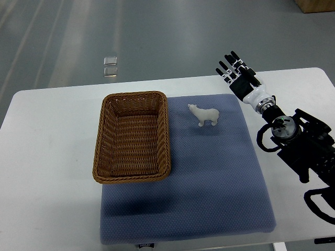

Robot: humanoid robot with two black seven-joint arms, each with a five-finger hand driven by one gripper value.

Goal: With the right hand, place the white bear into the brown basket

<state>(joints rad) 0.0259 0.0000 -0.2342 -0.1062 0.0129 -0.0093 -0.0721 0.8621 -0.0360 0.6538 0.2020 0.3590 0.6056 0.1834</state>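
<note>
Now upright | white bear [204, 115] head toward brown basket [133, 137] | long axis left-right

Single steep overhead view of table [47, 157]

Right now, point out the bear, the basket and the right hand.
bear [205, 115], top view, on its body.
basket [105, 137], top view, on its left wall.
right hand [242, 79], top view, on the palm.

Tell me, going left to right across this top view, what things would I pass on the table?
brown basket → white bear standing on the blue mat → right hand, fingers spread and holding nothing, at the mat's far right corner.
</note>
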